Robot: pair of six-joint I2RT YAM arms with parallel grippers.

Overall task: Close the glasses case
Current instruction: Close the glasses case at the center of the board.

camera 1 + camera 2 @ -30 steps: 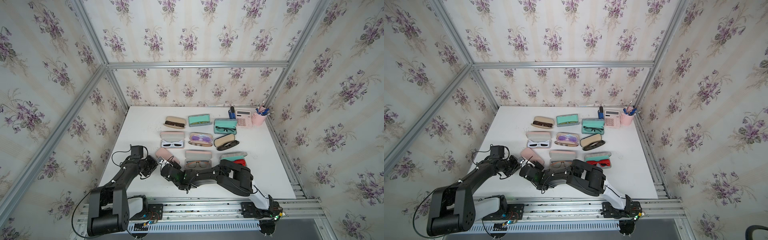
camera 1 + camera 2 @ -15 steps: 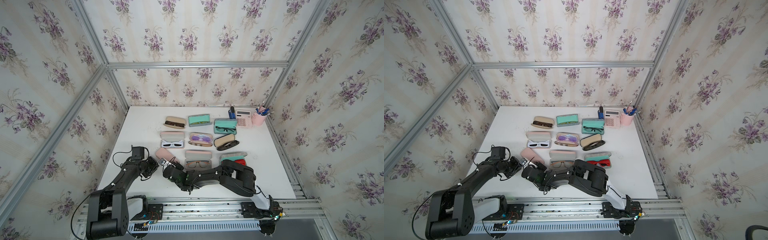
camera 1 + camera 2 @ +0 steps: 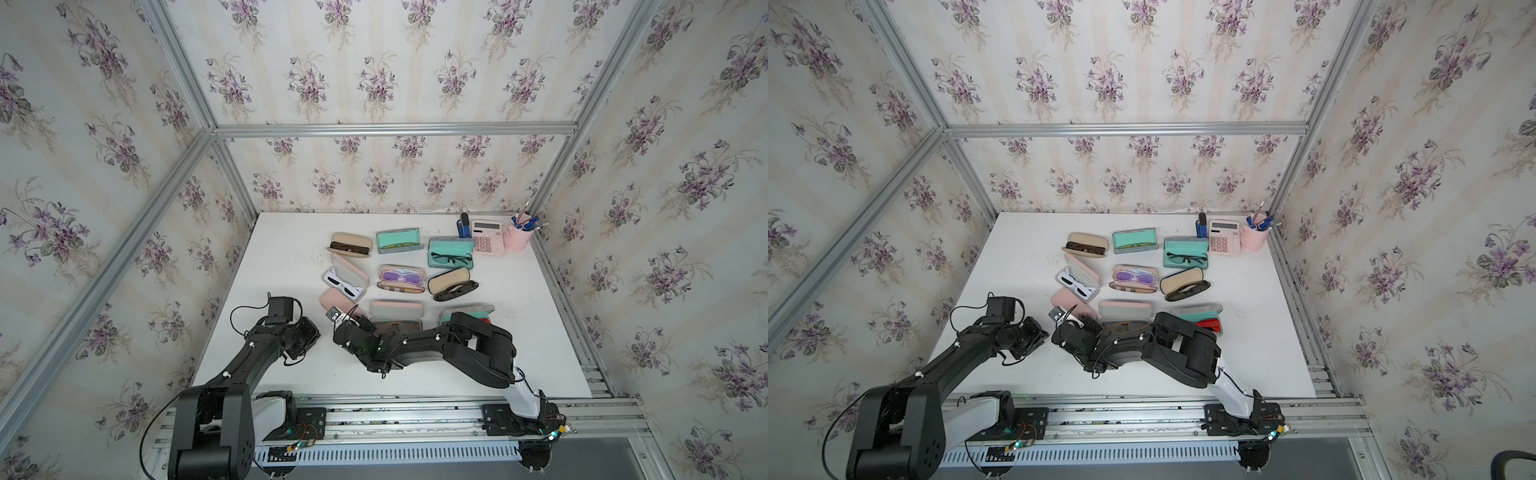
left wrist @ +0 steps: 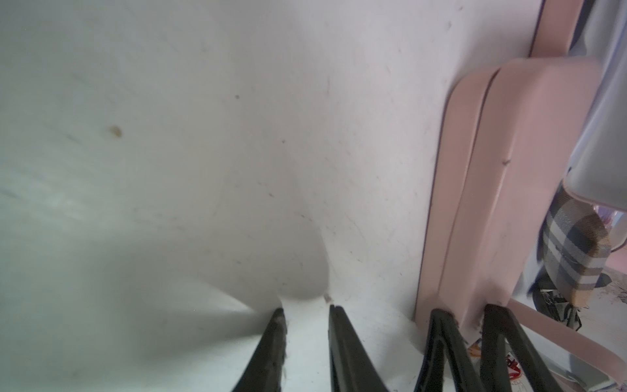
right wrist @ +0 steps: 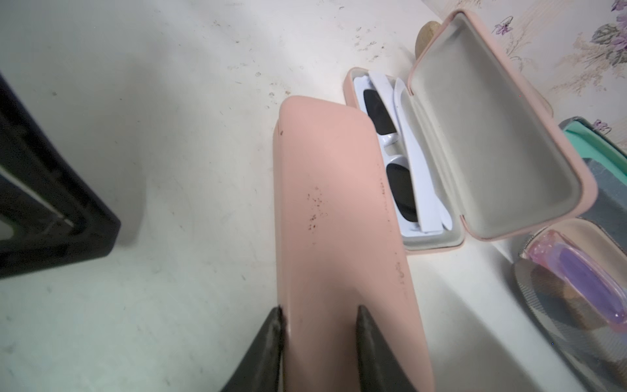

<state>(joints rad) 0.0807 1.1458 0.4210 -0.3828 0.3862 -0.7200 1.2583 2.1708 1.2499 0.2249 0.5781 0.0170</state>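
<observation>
A pink glasses case [image 3: 331, 299] [image 3: 1064, 300] lies on the white table at the front left, lid down. In the right wrist view the case [image 5: 332, 220] runs away from my right gripper [image 5: 320, 314]. One finger sits at the case's side edge and the other over its lid, and the two are apart. My left gripper [image 4: 305, 310] [image 3: 311, 336] rests on the table beside the case [image 4: 509, 169]. Its jaws are a little apart and only bare table shows between them.
An open pink case with white sunglasses [image 5: 441, 152] [image 3: 345, 283] lies right behind the closed one. Several more open cases [image 3: 401, 279] fill the table's middle. A calculator [image 3: 487, 237], a pink pen cup [image 3: 517, 239] and a stapler [image 3: 463, 224] stand at the back right.
My left gripper's jaws have parted a little. My left arm has barely shifted, but my right gripper has moved back and to the right, and the pink case has shifted with it.
</observation>
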